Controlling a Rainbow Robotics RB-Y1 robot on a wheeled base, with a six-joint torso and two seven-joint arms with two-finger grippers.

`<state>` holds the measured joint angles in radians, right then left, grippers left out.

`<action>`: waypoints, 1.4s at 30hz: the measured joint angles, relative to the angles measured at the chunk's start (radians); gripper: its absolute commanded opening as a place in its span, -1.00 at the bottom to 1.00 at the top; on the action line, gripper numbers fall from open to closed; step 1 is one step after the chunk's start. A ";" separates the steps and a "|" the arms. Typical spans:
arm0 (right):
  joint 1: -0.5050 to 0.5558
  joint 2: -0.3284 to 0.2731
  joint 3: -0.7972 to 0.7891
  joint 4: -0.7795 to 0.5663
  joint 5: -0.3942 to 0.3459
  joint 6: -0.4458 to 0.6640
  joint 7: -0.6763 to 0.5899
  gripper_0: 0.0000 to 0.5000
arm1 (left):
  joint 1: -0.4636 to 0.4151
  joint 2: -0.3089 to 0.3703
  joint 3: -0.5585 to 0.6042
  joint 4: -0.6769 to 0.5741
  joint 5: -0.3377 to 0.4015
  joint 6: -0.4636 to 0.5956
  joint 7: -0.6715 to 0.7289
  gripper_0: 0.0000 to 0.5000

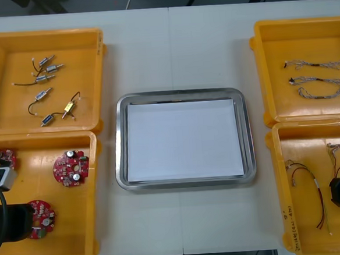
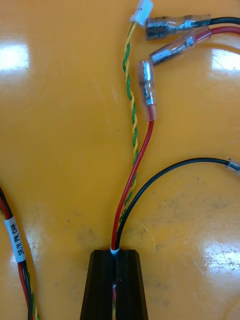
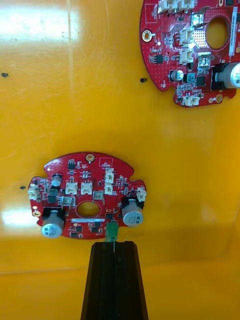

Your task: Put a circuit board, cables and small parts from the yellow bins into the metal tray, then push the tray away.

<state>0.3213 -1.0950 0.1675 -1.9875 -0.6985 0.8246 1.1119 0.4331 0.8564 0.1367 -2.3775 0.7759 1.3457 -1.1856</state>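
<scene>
Pick step. Left gripper (image 3: 114,244) is pinching the circuit board (image 3: 87,197) edge in the yellow bin (image 1: 72,228), 8 o'clock of the metal tray (image 1: 120,142). Right gripper (image 2: 116,251) is clamping the red and yellow cable (image 2: 121,202) at 4 o'clock. Next, I'd say: lifting both clear and carrying them inward.

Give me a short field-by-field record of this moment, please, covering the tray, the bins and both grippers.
metal tray: white inside, nothing in it
left gripper: in near left bin, shut on green part at edge of a red circuit board
right gripper: in near right bin, shut on red, black and yellow-green cable bundle
far left bin: small metal parts
far right bin: twisted cables
progress: nothing in the tray yet
</scene>
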 measured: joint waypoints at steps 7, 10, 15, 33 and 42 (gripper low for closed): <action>0.008 0.000 -0.013 -0.015 0.000 0.013 0.000 -1.00 | 0.000 -0.013 0.013 -0.033 0.000 0.057 0.000 -1.00; 0.020 0.000 -0.043 -0.054 -0.002 0.077 0.000 -1.00 | 0.000 -0.027 0.013 -0.033 -0.010 0.058 0.000 -1.00; 0.044 0.001 -0.116 -0.125 -0.035 0.156 0.000 -1.00 | 0.000 -0.056 0.004 -0.034 -0.064 0.060 0.000 -1.00; 0.133 0.001 -0.567 -0.386 -0.363 0.512 0.000 -1.00 | -0.001 -0.086 -0.074 -0.029 -0.133 0.022 0.001 1.00; 0.155 -0.006 -0.744 -0.430 -0.516 0.593 0.000 -1.00 | -0.001 -0.087 -0.085 0.013 -0.133 -0.043 0.004 1.00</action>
<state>0.4760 -1.1012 -0.5765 -2.4174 -1.2145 1.4175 1.1121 0.4320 0.7697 0.0518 -2.3641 0.6424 1.3030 -1.1814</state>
